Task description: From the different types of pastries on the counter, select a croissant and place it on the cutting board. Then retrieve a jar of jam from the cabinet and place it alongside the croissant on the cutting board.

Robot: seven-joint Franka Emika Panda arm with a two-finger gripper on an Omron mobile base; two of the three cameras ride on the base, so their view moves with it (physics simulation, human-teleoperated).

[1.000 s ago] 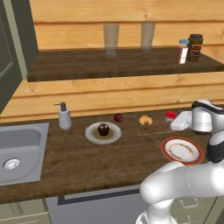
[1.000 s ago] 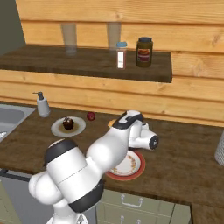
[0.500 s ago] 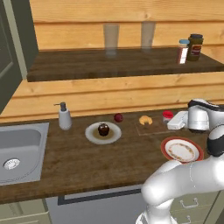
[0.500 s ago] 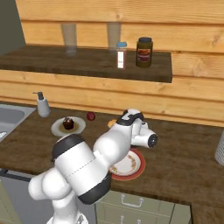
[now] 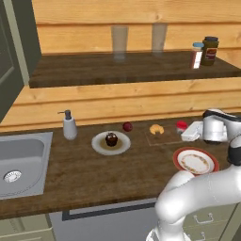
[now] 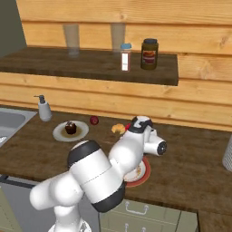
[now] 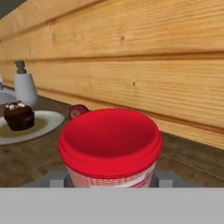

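- The dark wooden counter [image 5: 94, 174] runs under a plank wall, with a sink [image 5: 19, 162] set in at its left end.
- A wooden shelf [image 6: 90, 65] hangs above the counter; on it stand two clear glasses [image 5: 119, 40], a small white bottle [image 6: 125, 56] with a blue cap, and a dark jar [image 6: 149, 53].
- The cutting board [image 5: 164, 135] lies on the counter right of the middle, hard to tell from the wood around it.
- The croissant [image 5: 156, 129] sits on the board's left part.
- A grey plate [image 5: 111, 143] carries a chocolate cupcake [image 5: 111, 139]; a second, red-rimmed plate [image 5: 195, 161] lies nearer the front edge.
- A soap dispenser [image 5: 69, 126] stands beside the sink.
- The jam jar [image 7: 110, 146], with its red lid and checked side, sits on the board just right of the croissant, between the gripper [image 5: 190, 132] tips.
- The jaws flank the jar's sides low down in the hand view; whether they press it or stand just off it cannot be told.
- A small red fruit [image 5: 127, 126] lies by the wall, between cupcake plate and croissant.
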